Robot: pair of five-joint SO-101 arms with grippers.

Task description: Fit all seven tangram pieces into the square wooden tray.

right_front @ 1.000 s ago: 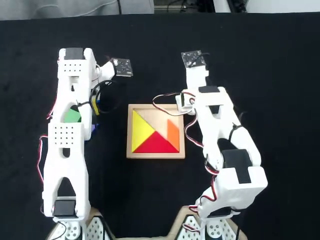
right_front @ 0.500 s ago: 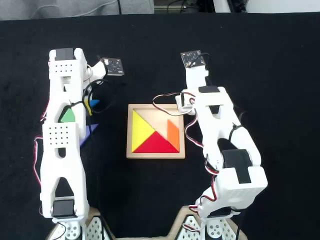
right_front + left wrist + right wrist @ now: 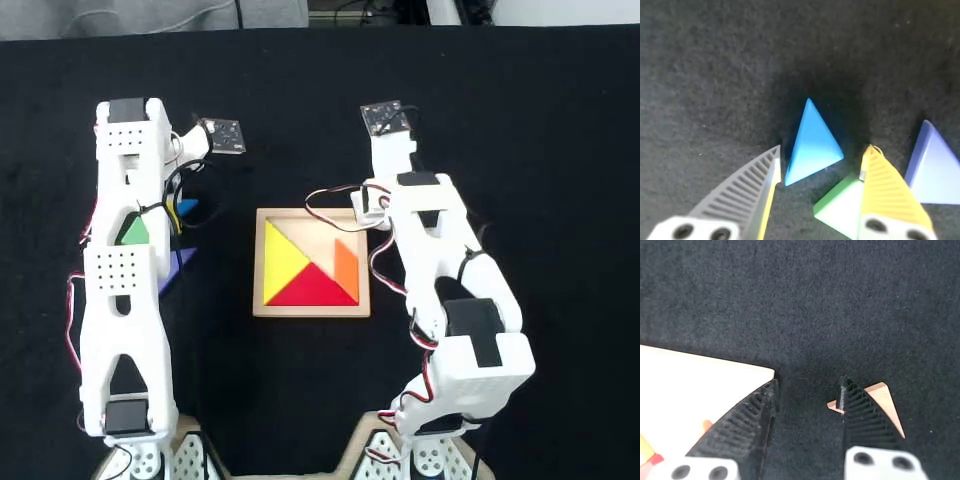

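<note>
While the square wooden tray (image 3: 311, 311) holds only three of seven pieces, the step in hand reads as picking the next loose one. The black table (image 3: 540, 150) carries everything. The left arm (image 3: 125, 290) lies along the tray's left side, the right arm (image 3: 440, 260) along its right. Seated in the tray: red triangle (image 3: 312, 288), yellow triangle (image 3: 282, 260), orange piece (image 3: 346, 265); the rest of the floor is bare wood. Well off the tray's left side lie the green piece (image 3: 133, 232), the purple piece (image 3: 180, 262) and the blue triangle (image 3: 188, 208). The left gripper (image 3: 823, 148) is low over them, fingers spread to either side of the blue triangle, not pinching it. The right gripper (image 3: 808, 381) hangs at the tray's far right corner, fingers spread and empty; a small tan triangle (image 3: 885, 400), probably the seventh piece, lies just outside that corner. Next move: close the left gripper on the blue triangle, lift, carry it to the bare wood.
</note>
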